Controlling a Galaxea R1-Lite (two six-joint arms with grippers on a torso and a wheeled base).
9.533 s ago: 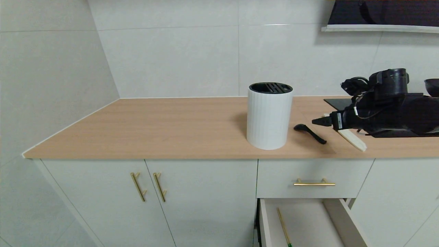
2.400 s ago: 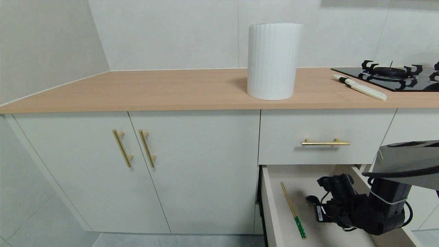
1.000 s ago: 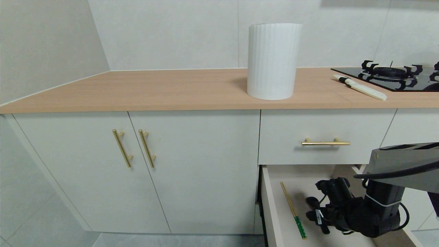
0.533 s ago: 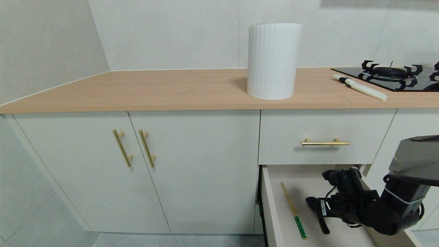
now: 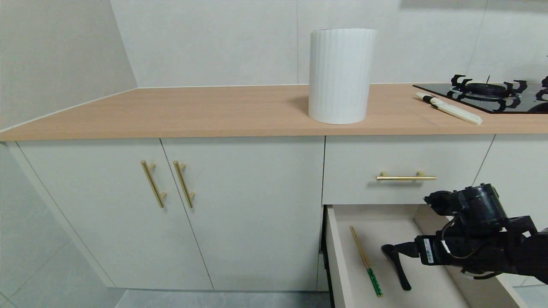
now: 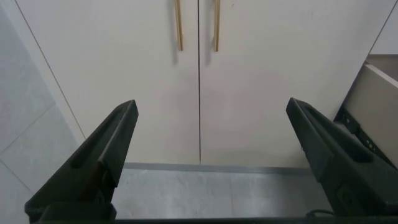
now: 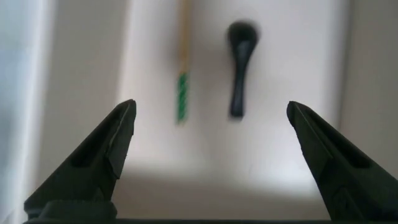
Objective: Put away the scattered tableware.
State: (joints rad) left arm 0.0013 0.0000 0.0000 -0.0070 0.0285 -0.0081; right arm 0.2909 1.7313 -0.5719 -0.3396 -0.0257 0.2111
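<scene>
A black spoon (image 5: pixel 398 272) lies on the floor of the open lower drawer (image 5: pixel 338 265), beside a pair of wooden chopsticks (image 5: pixel 363 259) with green tips. My right gripper (image 5: pixel 397 247) hovers open just above the spoon's bowl end, holding nothing. In the right wrist view the spoon (image 7: pixel 239 70) and chopsticks (image 7: pixel 182 62) lie side by side below my right gripper (image 7: pixel 211 134). A white knife (image 5: pixel 450 111) rests on the counter by the stove. My left gripper (image 6: pixel 208 155) is open and faces the cabinet doors (image 6: pixel 199 81).
A tall white ribbed utensil holder (image 5: pixel 341 76) stands on the wooden counter (image 5: pixel 192 111). A black gas stove (image 5: pixel 488 92) sits at the far right. The upper drawer with a gold handle (image 5: pixel 406 177) is closed above the open one.
The spoon left the counter and now lies in the drawer, let go by my right gripper. Over the last second that gripper rose and drew back to the right. The head camera dropped lower.
</scene>
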